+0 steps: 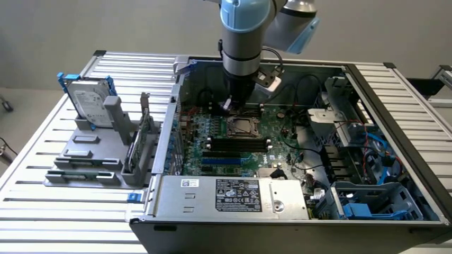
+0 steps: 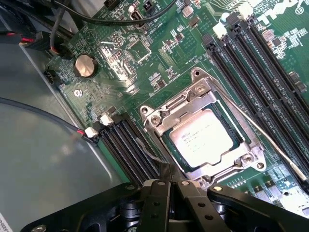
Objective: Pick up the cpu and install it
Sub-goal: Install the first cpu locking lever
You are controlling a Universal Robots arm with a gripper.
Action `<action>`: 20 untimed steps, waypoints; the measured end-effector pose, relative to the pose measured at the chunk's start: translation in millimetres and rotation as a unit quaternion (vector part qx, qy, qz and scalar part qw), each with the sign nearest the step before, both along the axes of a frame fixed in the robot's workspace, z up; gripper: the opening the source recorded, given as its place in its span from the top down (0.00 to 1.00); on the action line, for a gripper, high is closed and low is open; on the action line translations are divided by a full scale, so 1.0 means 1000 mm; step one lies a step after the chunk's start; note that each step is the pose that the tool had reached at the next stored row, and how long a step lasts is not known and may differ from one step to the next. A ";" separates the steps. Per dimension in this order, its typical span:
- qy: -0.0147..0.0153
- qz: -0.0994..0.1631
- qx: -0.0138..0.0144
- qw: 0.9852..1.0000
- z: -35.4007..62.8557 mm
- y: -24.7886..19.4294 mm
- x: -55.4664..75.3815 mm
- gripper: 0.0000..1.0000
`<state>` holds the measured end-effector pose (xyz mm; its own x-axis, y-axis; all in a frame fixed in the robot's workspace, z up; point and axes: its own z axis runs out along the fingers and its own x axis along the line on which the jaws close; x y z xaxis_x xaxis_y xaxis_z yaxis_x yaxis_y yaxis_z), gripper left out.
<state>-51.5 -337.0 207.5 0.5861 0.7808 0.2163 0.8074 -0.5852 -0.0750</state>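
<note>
Chip (image 2: 205, 137) is sitting in the socket (image 2: 159, 118) on the green board (image 2: 145, 72), with metal frame around its edges. It's just ahead of my claw (image 2: 172, 186) tips and not touching them. Claw's pinched fully shut, nothing in it. Black memory slots (image 2: 133, 150) run close on both sides of the socket, cables (image 2: 29, 108) trail nearby, and case walls (image 1: 395, 106) box it all in.

White brand lettering (image 2: 279, 12) on the green motherboard (image 2: 164, 58), cut off, seemingly Dell, faint print on the cpu (image 2: 205, 137) unreadable, power supply label (image 1: 238, 194) illegible
</note>
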 end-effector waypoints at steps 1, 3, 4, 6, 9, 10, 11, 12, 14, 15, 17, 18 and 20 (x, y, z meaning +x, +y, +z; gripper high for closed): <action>0.001 0.000 0.000 1.000 0.0009 0.0000 -0.001 0.89; 0.003 0.000 0.000 1.000 0.0023 0.0000 -0.002 0.89; 0.003 0.000 0.001 1.000 0.0026 0.0000 -0.003 0.89; 0.004 0.000 0.002 1.000 0.0030 0.0000 -0.004 0.89; 0.005 0.000 0.003 1.000 0.0030 0.0001 -0.006 0.89; 0.005 0.000 0.003 1.000 0.0030 0.0004 -0.007 0.89; 0.006 0.000 0.003 1.000 0.0030 0.0007 -0.007 0.89; 0.006 0.000 0.003 1.000 0.0030 0.0010 -0.007 0.89; 0.006 0.000 0.004 1.000 0.0030 0.0020 -0.008 0.89; 0.007 0.000 0.004 1.000 0.0030 0.0026 -0.008 0.89; 0.007 0.000 0.004 1.000 0.0030 0.0040 -0.009 0.89; 0.007 0.000 0.004 1.000 0.0031 0.0043 -0.009 0.89; 0.007 0.000 0.004 1.000 0.0031 0.0055 -0.009 0.89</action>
